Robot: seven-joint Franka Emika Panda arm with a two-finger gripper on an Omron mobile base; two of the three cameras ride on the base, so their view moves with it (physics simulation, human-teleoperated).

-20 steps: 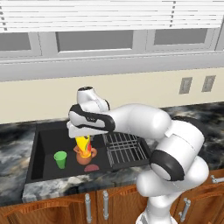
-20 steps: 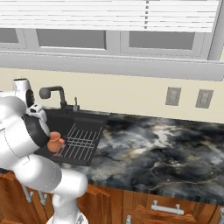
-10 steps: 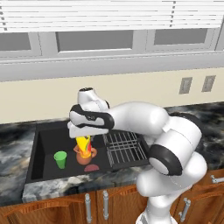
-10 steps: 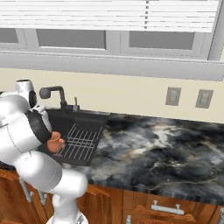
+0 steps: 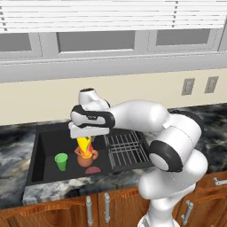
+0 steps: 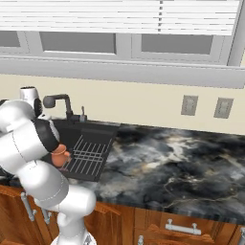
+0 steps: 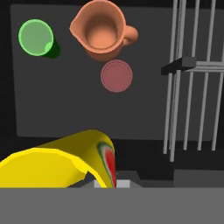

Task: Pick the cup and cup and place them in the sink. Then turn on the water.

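One yellow cup [image 5: 84,143] gripped in tool [image 5: 85,141], above sink [image 5: 44,146]

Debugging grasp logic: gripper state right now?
Gripper: shut on the yellow cup, held over the sink.

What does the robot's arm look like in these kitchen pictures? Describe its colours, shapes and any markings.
The arm is built of thick, rounded, glossy white segments linked by dark, nearly black joint bands, giving a smooth tubular look. The hand is a mainly white housing with a curved black band and small lettering, over a white gripper body. No loose cables show. In the right base view the arm has the same white shells and a black band.
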